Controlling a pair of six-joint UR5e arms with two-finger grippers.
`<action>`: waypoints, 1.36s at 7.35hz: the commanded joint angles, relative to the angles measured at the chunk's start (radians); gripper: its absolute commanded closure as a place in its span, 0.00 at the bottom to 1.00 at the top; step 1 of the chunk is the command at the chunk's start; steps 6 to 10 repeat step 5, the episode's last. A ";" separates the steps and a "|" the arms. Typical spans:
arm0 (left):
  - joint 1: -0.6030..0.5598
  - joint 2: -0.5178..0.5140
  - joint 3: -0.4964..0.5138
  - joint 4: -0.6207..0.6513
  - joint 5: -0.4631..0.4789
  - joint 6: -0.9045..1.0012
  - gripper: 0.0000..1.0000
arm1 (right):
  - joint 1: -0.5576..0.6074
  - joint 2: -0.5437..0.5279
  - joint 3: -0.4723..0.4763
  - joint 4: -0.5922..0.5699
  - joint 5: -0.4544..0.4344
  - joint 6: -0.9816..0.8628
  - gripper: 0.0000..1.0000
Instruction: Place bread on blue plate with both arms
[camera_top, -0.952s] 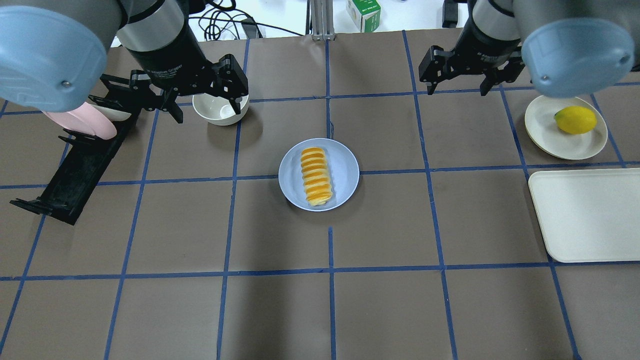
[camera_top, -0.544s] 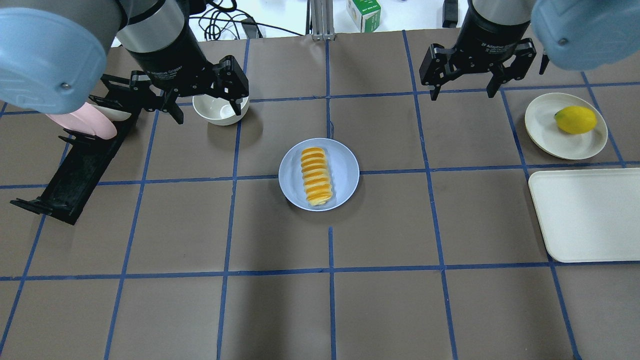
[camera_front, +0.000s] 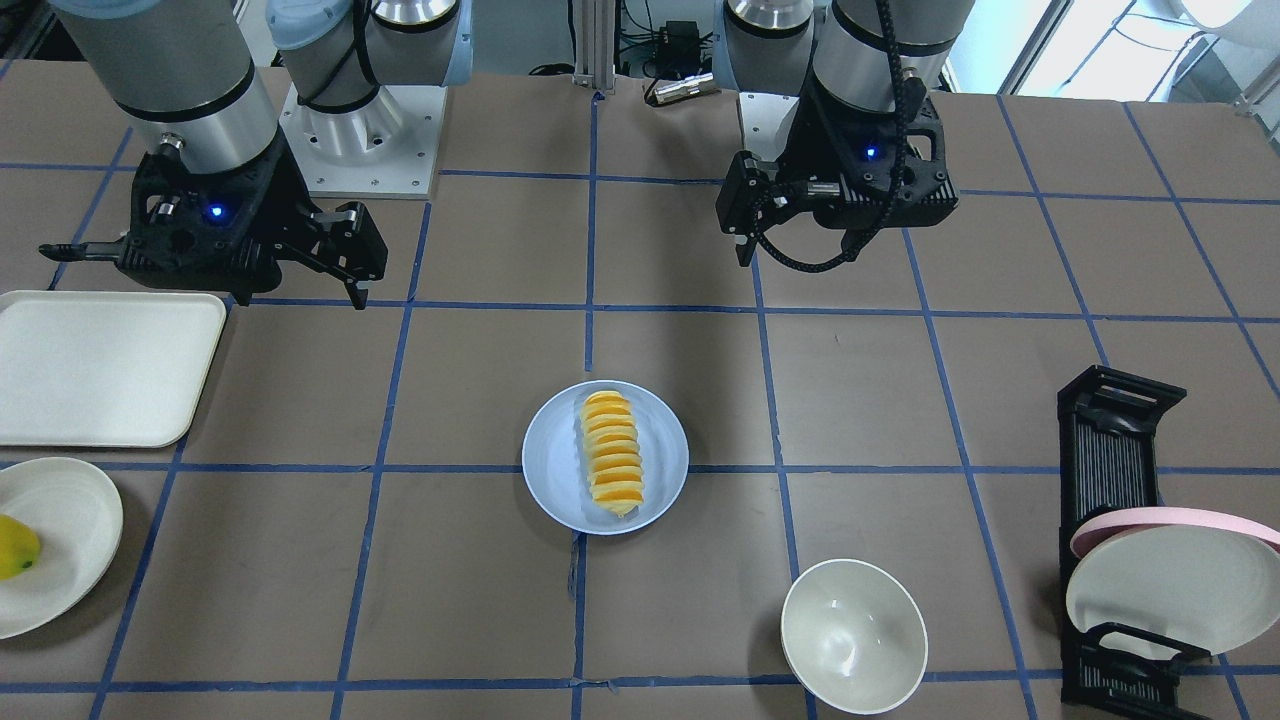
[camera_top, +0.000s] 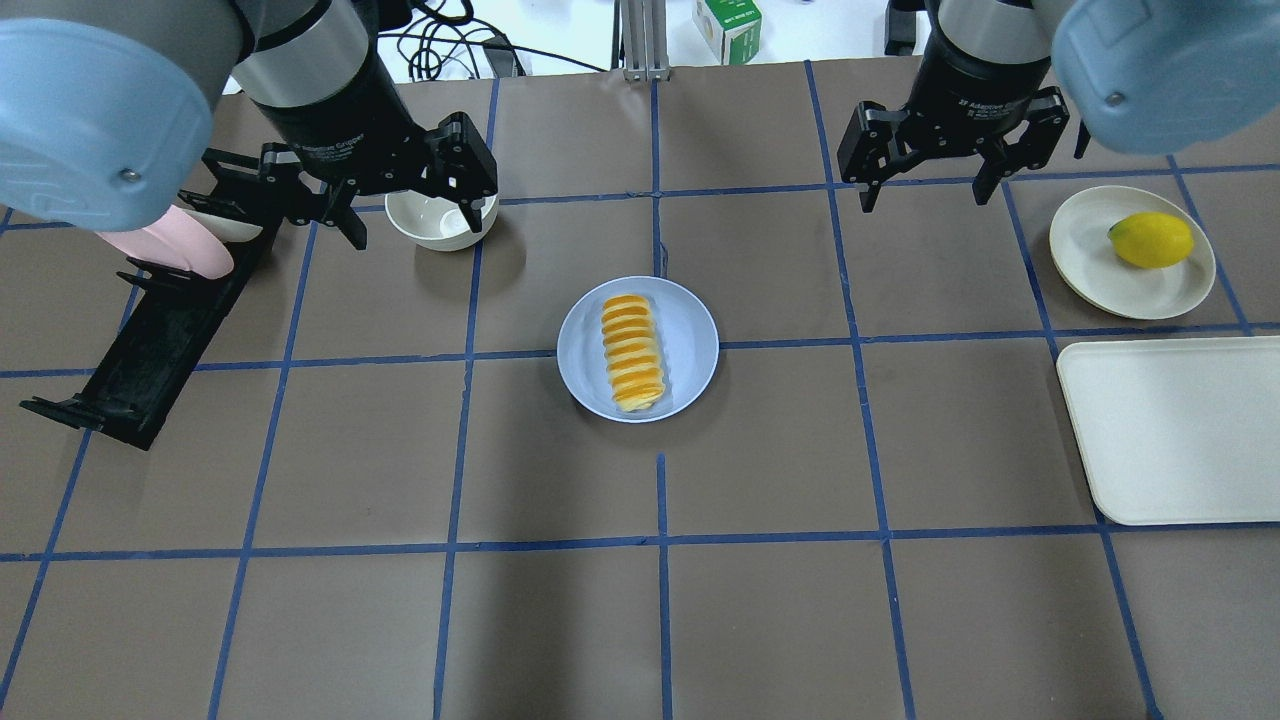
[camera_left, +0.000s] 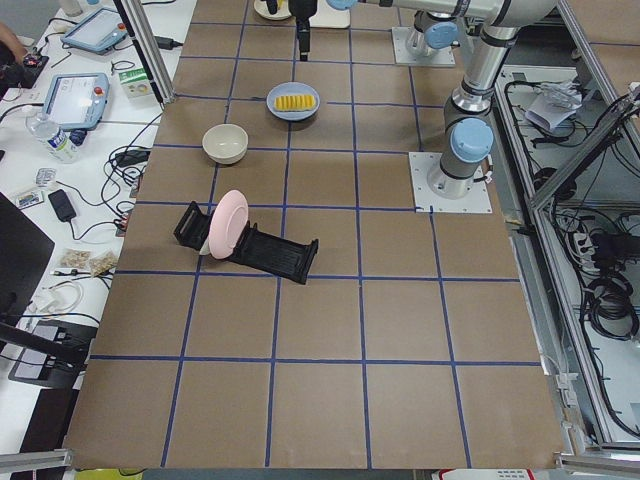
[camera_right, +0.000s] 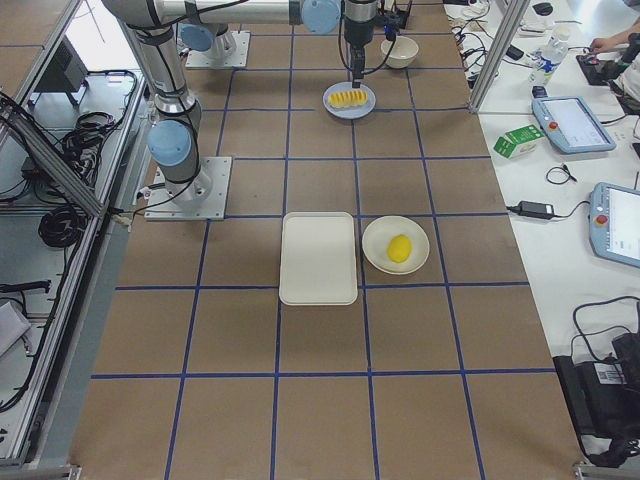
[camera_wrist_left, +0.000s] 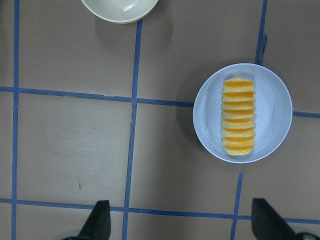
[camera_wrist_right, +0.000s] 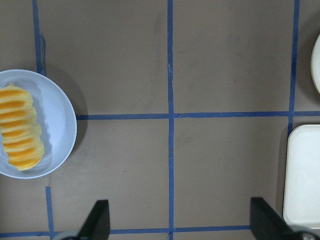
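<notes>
The bread (camera_top: 633, 350), a ridged orange and cream loaf, lies lengthwise on the blue plate (camera_top: 690, 340) at the table's middle. Both also show in the front view, bread (camera_front: 612, 452) on plate (camera_front: 555, 460), and in the wrist views, bread (camera_wrist_left: 239, 116) and plate (camera_wrist_right: 57, 125). My left gripper (camera_top: 418, 225) is open and empty, raised at the far left short of a white bowl. My right gripper (camera_top: 925, 190) is open and empty, raised at the far right. Both are well away from the plate.
A white bowl (camera_front: 853, 635) sits beyond the left gripper. A black dish rack (camera_top: 150, 340) holds a pink plate (camera_top: 190, 255) at the left. A cream plate (camera_top: 1090, 250) with a lemon (camera_top: 1150, 240) and a cream tray (camera_top: 1170, 430) lie at the right.
The right arm has swung back and its gripper has levelled and shifted slightly. The left arm, bread and plate have not moved.
</notes>
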 joint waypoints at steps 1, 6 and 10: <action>0.000 0.003 -0.004 0.000 0.000 0.001 0.00 | -0.001 0.000 0.002 -0.021 0.002 0.011 0.00; 0.000 -0.004 -0.003 0.000 0.000 0.001 0.00 | 0.002 0.000 0.002 -0.021 0.004 0.013 0.00; 0.000 -0.004 -0.003 0.000 0.000 0.001 0.00 | 0.002 0.000 0.002 -0.021 0.004 0.013 0.00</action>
